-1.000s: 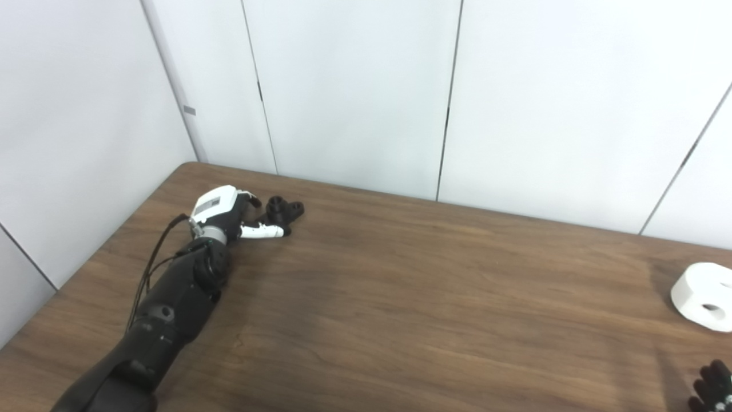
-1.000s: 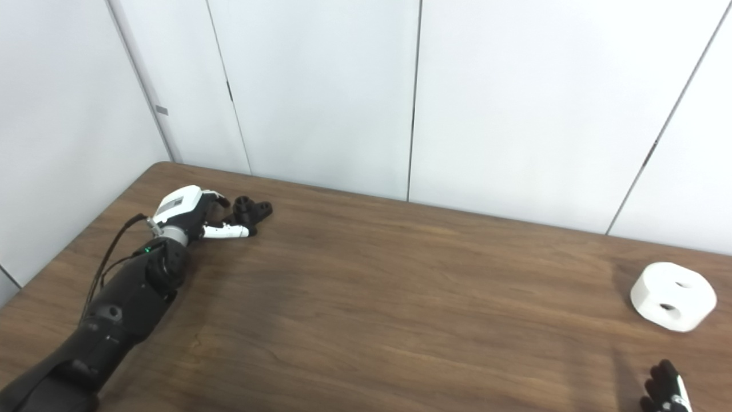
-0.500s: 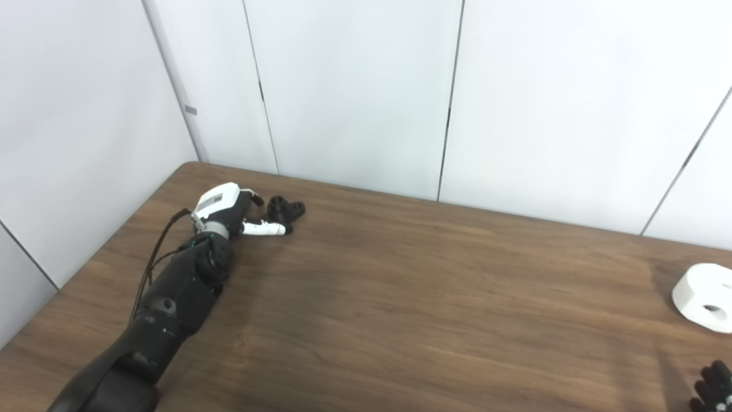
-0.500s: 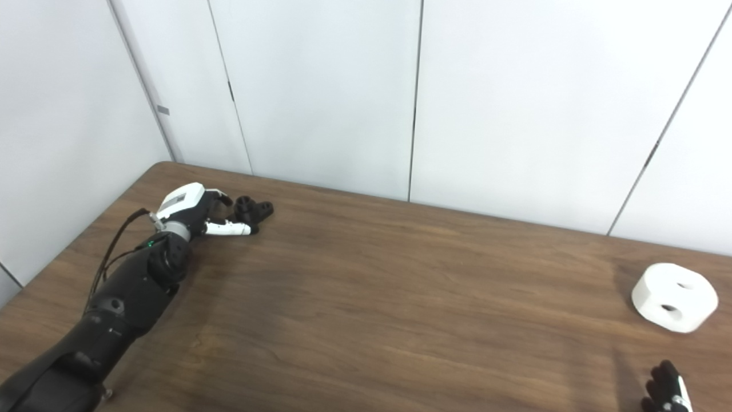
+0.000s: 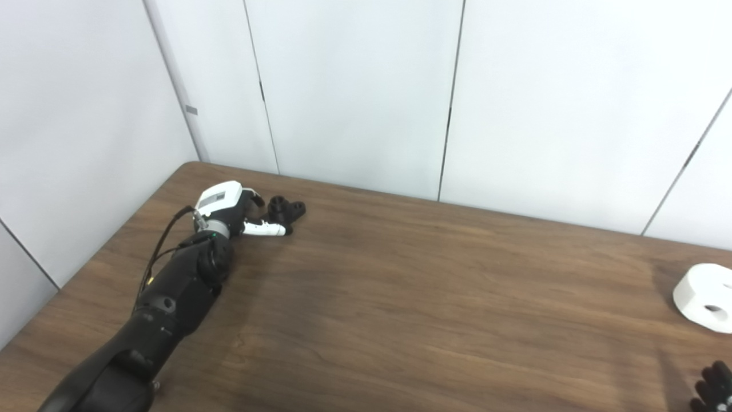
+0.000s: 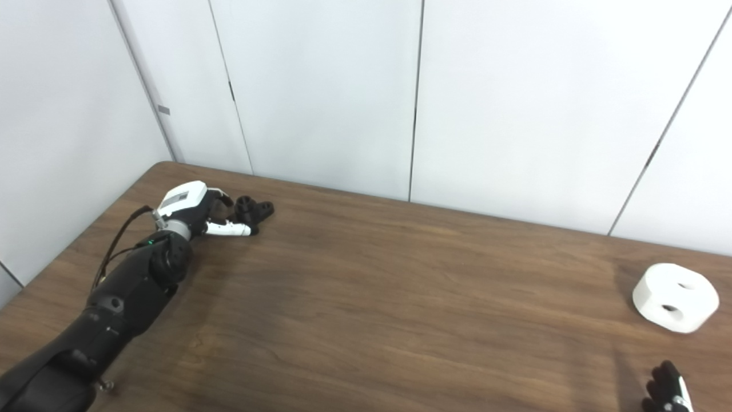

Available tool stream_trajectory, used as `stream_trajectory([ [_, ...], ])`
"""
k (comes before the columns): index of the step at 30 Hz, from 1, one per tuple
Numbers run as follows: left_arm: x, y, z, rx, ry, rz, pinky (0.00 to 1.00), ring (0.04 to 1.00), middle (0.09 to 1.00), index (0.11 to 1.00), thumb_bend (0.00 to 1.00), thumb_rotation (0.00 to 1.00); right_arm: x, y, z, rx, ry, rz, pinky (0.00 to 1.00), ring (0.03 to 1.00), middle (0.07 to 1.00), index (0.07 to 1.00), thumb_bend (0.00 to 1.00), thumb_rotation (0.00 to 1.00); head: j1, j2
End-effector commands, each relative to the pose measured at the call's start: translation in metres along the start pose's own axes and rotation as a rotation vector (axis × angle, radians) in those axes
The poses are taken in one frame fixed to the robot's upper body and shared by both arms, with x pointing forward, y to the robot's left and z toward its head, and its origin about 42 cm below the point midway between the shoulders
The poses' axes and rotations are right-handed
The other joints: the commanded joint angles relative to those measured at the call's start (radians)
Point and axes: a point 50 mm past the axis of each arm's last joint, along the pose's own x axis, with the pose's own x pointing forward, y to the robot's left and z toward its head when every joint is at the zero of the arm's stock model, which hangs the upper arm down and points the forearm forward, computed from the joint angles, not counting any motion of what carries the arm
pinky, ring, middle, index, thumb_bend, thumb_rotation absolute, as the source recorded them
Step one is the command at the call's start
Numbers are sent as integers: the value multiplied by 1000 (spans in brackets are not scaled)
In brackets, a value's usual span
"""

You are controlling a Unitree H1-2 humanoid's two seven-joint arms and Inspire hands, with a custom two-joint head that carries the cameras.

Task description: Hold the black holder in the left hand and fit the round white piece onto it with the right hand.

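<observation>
Our left hand (image 5: 229, 210) is right up against the holder (image 5: 286, 209) in the far left corner, fingers spread around it, though we can't tell if they're gripping yet. We'd close firmly before lifting. The right hand (image 6: 666, 393) barely shows, state unclear, and the white piece (image 6: 675, 296) sits near it.

Left arm extends from the lower-left edge toward 1 o'clock, lying low. Left hand (image 5: 226, 210) is spread, fingers (image 5: 264, 229) pointing to 3 o'clock. Right hand (image 6: 666, 393): only dark fingertips visible at 5 o'clock; state undetermined.
</observation>
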Motion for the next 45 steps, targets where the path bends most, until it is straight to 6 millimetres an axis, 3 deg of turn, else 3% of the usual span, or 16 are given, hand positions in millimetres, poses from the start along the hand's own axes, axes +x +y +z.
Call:
stream_trajectory([
  [1,3,21,-1,20,-12,41,1000,994,912,736,951,523,-3,0,4,2,-6,11,1000,1000,1000,1000,631,1000,1,0],
  [5,3,18,-3,39,-8,33,1000,997,917,743,909,471,-3,0,3,-3,-9,11,1000,1000,1000,1000,631,1000,1,3],
  [31,0,14,2,24,-11,17,1000,978,894,692,869,422,-4,-1,6,4,-13,14,1000,1000,999,1000,636,1000,5,11],
  [40,0,13,0,-37,-34,44,1000,957,861,617,840,318,-4,-2,6,5,-17,15,1000,1000,1000,1000,610,1000,5,13],
  [43,-1,11,-1,-80,-52,73,990,935,837,558,814,227,-5,-3,6,0,-13,14,1000,1000,1000,1000,633,1000,4,13],
  [44,-1,10,-1,-91,-56,80,985,923,823,516,643,135,-5,-3,6,0,-13,14,1000,1000,1000,1000,631,1000,4,13],
  [45,-1,9,-1,-110,-61,88,983,919,818,502,585,104,-6,-3,6,5,-13,13,1000,1000,999,1000,631,1000,4,13],
])
